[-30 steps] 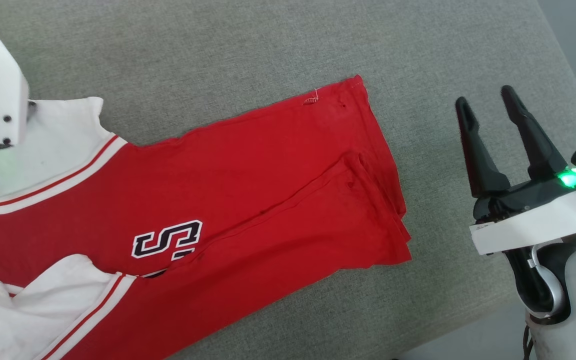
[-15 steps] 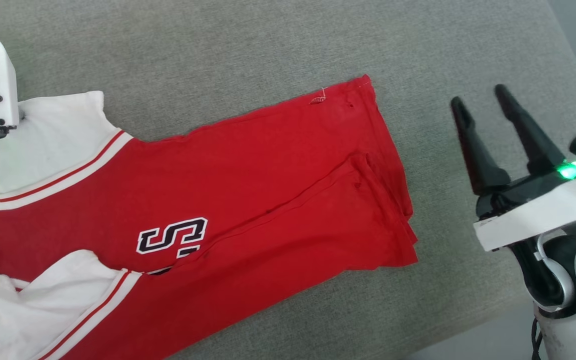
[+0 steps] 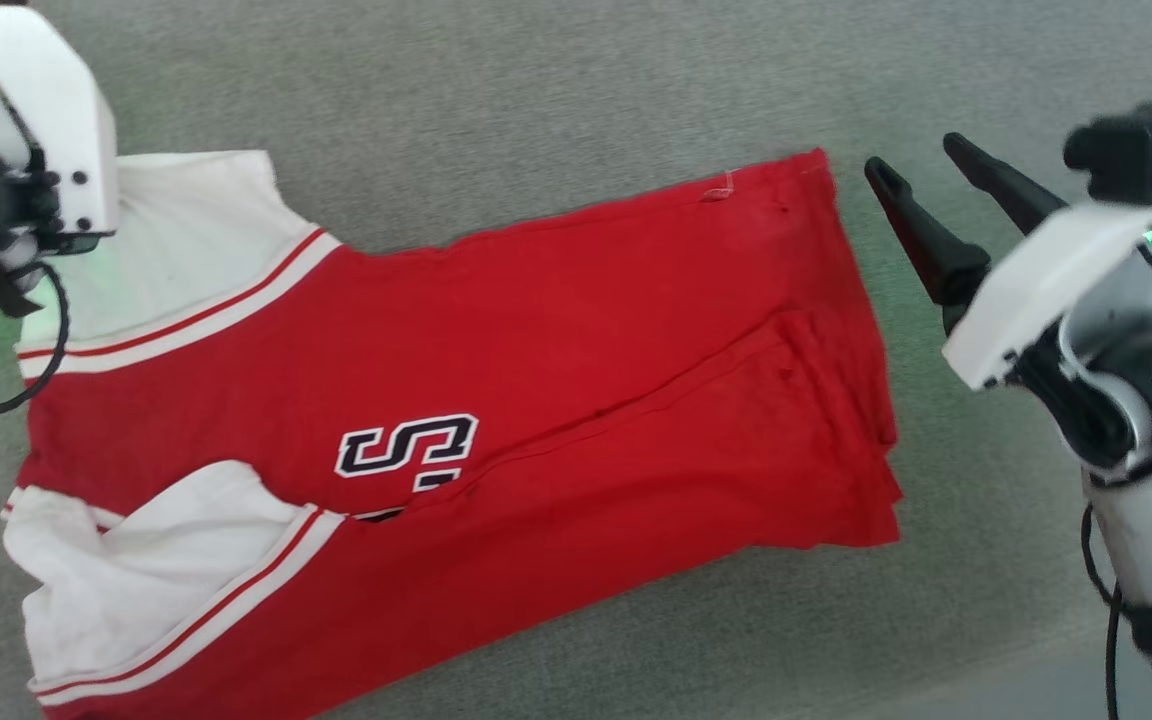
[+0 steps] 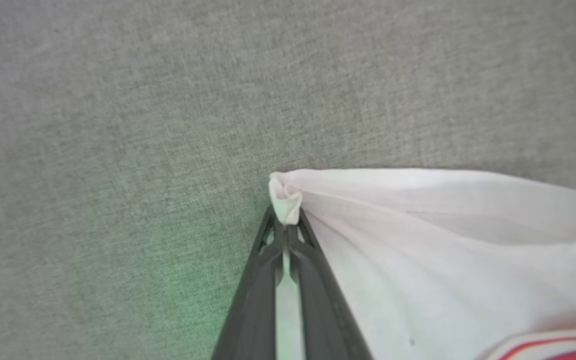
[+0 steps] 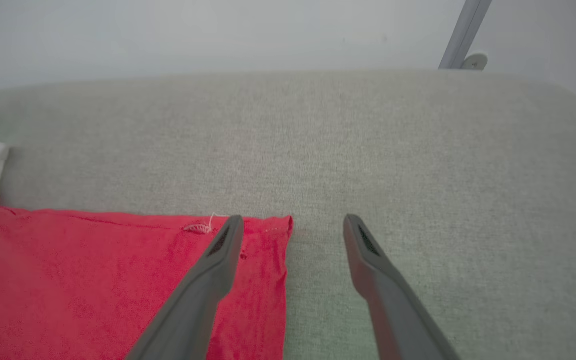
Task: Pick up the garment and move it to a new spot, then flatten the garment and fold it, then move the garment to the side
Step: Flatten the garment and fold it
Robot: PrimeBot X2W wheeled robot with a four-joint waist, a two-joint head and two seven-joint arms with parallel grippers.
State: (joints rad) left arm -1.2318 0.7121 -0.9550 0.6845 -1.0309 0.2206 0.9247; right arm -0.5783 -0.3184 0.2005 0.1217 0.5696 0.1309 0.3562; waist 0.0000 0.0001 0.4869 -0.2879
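Note:
The garment lies spread on the grey cushion, a red jersey with white sleeves, striped trim and part of its black lettering showing. In the left wrist view my left gripper is shut on a bunched corner of the upper white sleeve. In the head view its white wrist housing covers the fingers there. My right gripper is open, just beyond the hem's far corner. In the right wrist view my right gripper straddles that red corner, one finger over the cloth and one over bare cushion.
A grey woven cushion carries everything, and its front right edge runs close to my right arm. Beyond the cushion's far edge are a pale wall and a slanted grey metal post.
The head camera has turned, so the whole picture has slid right. My right gripper has tipped forward and now sits close to the hem corner. The left wrist has turned over the sleeve.

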